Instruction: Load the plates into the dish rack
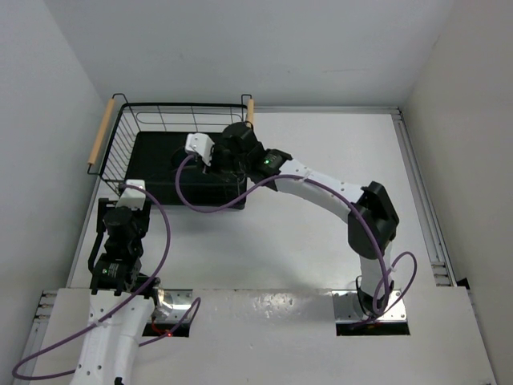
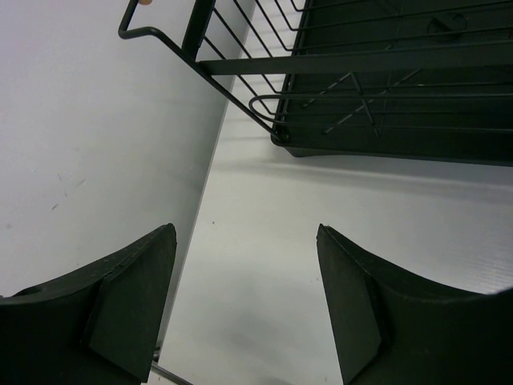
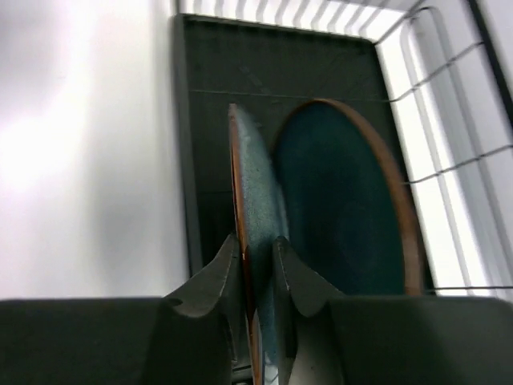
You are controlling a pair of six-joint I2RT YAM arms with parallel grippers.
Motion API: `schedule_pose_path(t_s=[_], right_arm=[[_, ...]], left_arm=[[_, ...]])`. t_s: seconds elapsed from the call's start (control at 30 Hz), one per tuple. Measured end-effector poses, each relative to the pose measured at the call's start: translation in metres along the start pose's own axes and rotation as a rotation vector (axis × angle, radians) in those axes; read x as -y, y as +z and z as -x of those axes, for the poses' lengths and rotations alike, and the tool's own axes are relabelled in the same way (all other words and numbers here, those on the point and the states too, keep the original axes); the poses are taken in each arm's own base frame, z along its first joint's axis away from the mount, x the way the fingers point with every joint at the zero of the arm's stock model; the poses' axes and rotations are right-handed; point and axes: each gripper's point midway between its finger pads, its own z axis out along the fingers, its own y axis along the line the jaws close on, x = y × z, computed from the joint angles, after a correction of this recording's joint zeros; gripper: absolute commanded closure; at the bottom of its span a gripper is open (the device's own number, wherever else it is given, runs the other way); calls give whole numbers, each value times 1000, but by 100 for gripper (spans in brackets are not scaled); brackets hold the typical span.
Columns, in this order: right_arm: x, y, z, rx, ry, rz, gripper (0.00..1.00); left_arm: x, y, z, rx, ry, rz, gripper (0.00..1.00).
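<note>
The left gripper (image 2: 244, 241) is hovering just outside the dish rack (image 2: 361, 96), off its near left corner, with its jaws spread wide and carrying nothing. Over the rack's interior, the right gripper (image 3: 256, 249) is pinching the rim of the held plate (image 3: 258, 176), which is hanging upright and edge-on above the rack's black base tray (image 3: 208, 96). Just behind it inside the rack, the other plate (image 3: 345, 216) is standing on edge; whether the two are touching I cannot tell. Glazed ceramic is probably handling as stiff, fairly heavy, slick and easily chipped, so a firm pinch across the rim and a gentle lowering are looking wise.
</note>
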Motion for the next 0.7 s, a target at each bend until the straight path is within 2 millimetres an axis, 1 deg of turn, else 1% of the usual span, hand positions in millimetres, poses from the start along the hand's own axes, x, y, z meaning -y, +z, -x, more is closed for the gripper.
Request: schedule_pose_path(t_s=[0.07, 0.13, 0.23, 0.33, 0.4, 0.43, 0.5, 0.57, 0.6, 0.7], right_arm=[[7, 0, 1, 7, -13, -23, 77], [11, 0, 0, 4, -12, -31, 73], [13, 5, -5, -6, -16, -33, 70], [14, 14, -13, -26, -19, -24, 70], [14, 21, -20, -41, -24, -14, 77], [17, 23, -19, -42, -39, -20, 88], [29, 23, -17, -39, -91, -53, 99], [43, 22, -18, -35, -123, -87, 100], [47, 21, -20, -33, -118, -91, 100], [45, 22, -20, -25, -118, -82, 100]], left_arm=[[0, 0, 0, 0, 0, 0, 24], [0, 0, 0, 0, 1, 0, 24], [0, 0, 0, 0, 3, 0, 24], [0, 0, 0, 0, 3, 0, 24], [0, 0, 0, 0, 3, 0, 24], [0, 0, 0, 0, 3, 0, 24], [0, 0, 0, 0, 3, 0, 24], [0, 0, 0, 0, 3, 0, 24], [0, 0, 0, 0, 3, 0, 24], [0, 0, 0, 0, 3, 0, 24]])
